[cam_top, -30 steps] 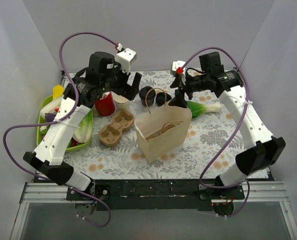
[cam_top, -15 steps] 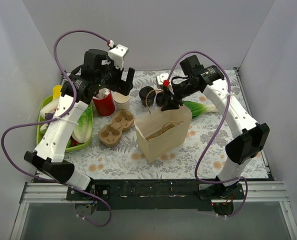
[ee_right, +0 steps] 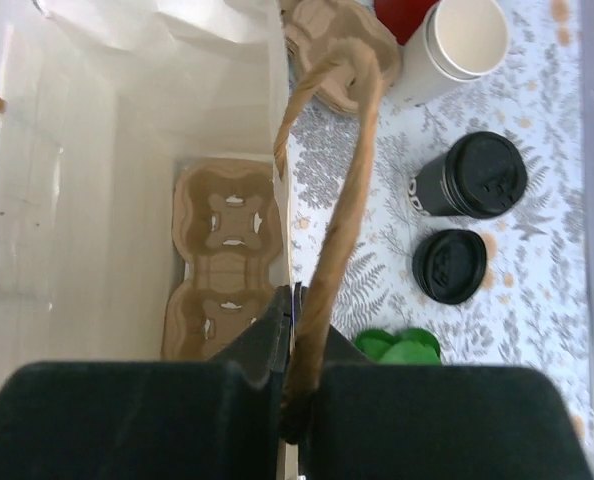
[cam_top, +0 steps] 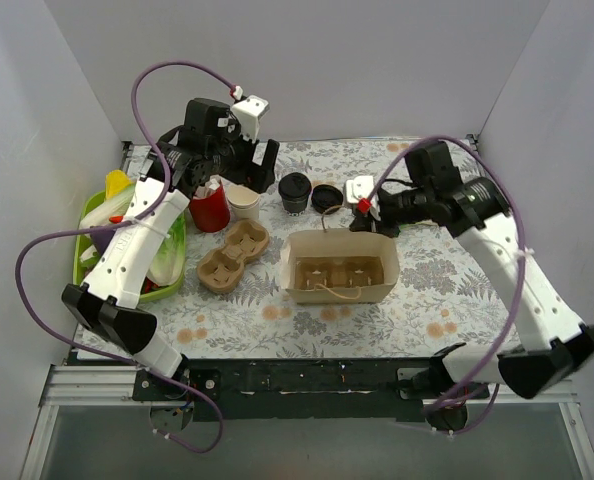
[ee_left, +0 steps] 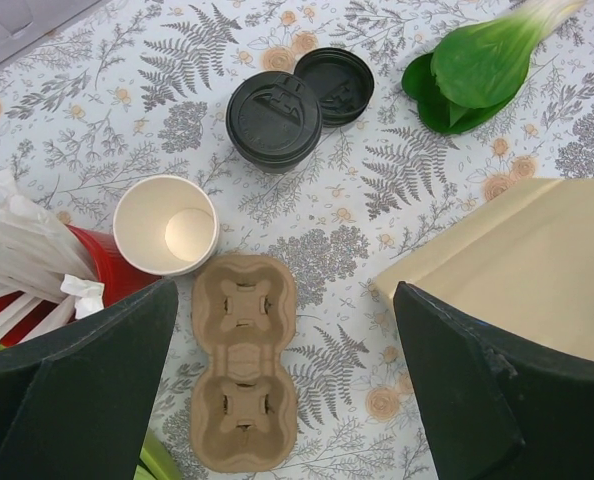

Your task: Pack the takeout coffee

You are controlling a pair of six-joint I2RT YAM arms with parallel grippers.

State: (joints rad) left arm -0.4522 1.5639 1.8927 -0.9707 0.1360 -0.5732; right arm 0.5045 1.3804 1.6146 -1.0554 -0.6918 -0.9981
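Takeout coffee (cam_top: 294, 192), a cup with a round embossed black plastic lid, stands upright on the fern-print tabletop (cam_top: 427, 290), just beside the loose black lid (cam_top: 327, 197) and behind the kraft paper bag (cam_top: 339, 285). Right tool (ee_right: 299, 350) is pressed together, pinching the bag's twisted paper handle (ee_right: 342, 190); a moulded pulp carrier (ee_right: 222, 270) lies flat in the bag. Left tool (ee_left: 285, 330) is spread wide, holding nothing, above a second pulp carrier (ee_left: 242, 370).
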